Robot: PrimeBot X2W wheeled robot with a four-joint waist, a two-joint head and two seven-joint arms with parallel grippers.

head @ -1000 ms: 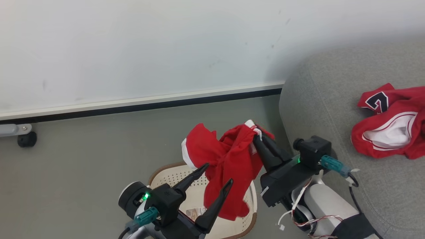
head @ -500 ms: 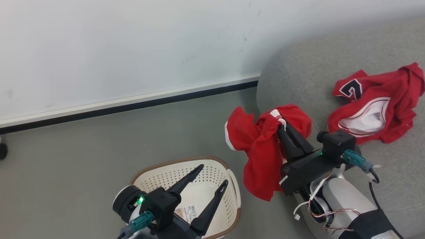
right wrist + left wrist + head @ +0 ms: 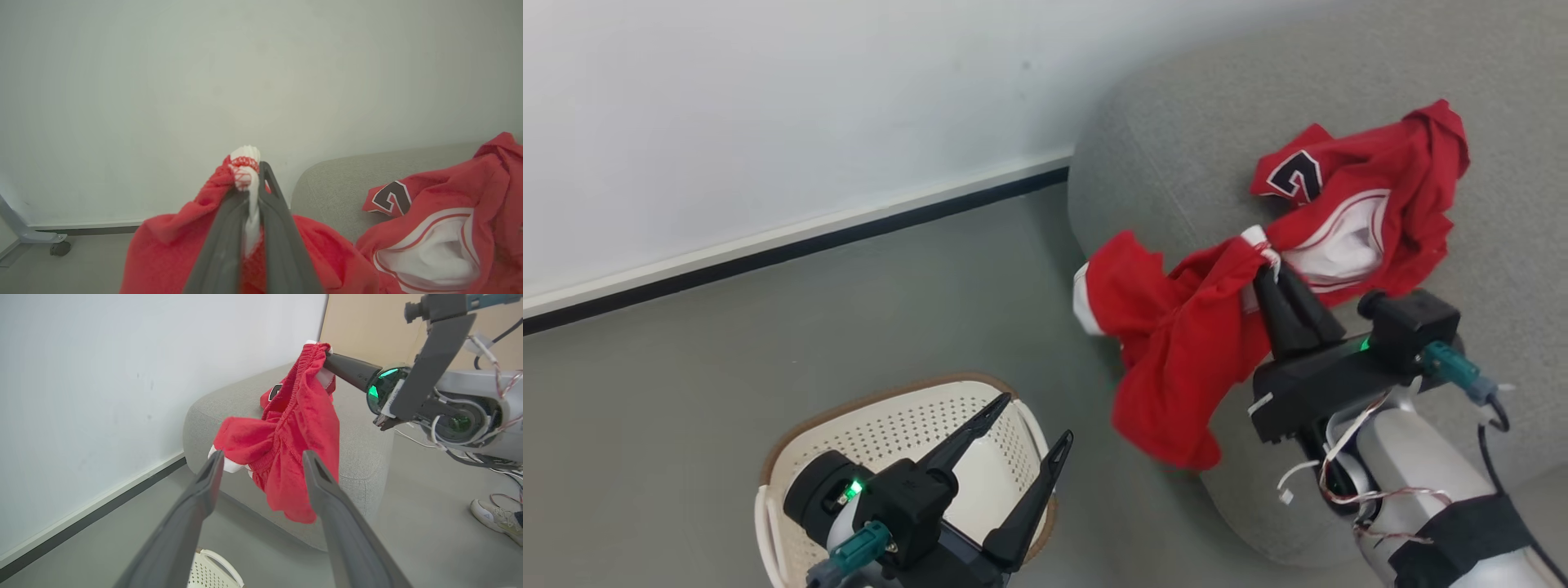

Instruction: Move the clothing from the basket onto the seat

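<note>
Head view: right claw (image 3: 1266,269) is pressed together on the waistband of the red shorts (image 3: 1176,343). The cloth hangs down and to the left of its fingers, off the sofa (image 3: 1176,155) edge rather than on the cushion. The numbered jersey (image 3: 1380,204) lies on the sofa just past the claw tips, so I'd call that one delivered. Left claw (image 3: 1036,418) is spread and holds nothing. The basket (image 3: 890,437) sits right under it, and no red shows in the part I can see.

Left wrist view: my left fingers stand wide apart, with the shorts dangling in the air ahead of them. The right claw pinches them at the top, and the sofa corner is behind and below. The hem isn't resting on anything. A shoe (image 3: 490,516) is on the floor far off to the right, clear of the work.

Right wrist view: both fingers are closed tight on a bunch of white-and-red waistband at the tips, and the rest of the shorts drapes below. The jersey sits on the sofa to the right of the fingers, close by.

My read: one of two done, second in transit. What's left is to carry further over the cushion, let go and pull back.
</note>
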